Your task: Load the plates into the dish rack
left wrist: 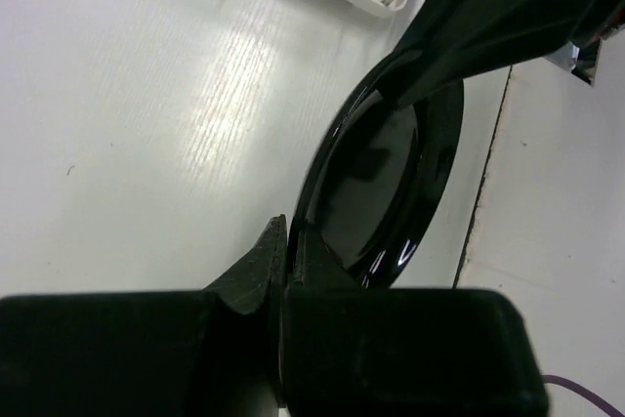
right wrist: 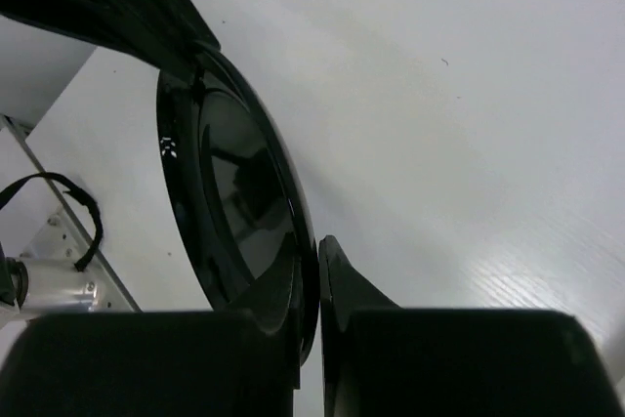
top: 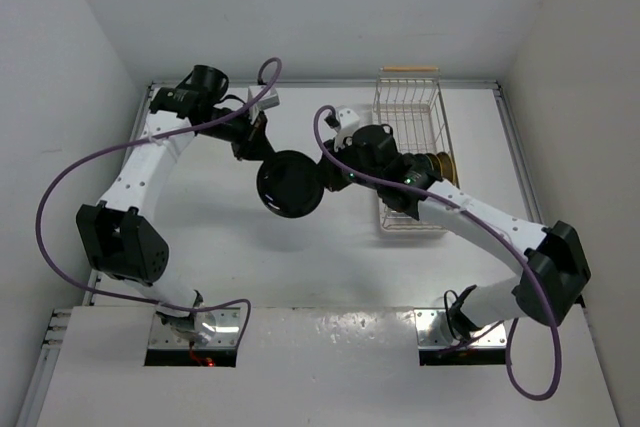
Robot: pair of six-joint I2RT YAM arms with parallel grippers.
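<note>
While both arms reach in over the middle of the table [top: 200, 217], one glossy black plate [top: 290, 184] sits pinched between them. On one side the left gripper [left wrist: 288, 241] has its jaws almost fully closed, squeezing the plate's rim. On the opposite rim the right gripper [right wrist: 314, 253] is clamped down the same way, so both have hold of it at once. Over to the right, towards the far edge, is the dish rack [top: 437, 117], near the plate, with the right arm crossing over it. Inside, a mustard yellow plate [top: 441, 165] stands on edge, partly hidden by that arm
</note>
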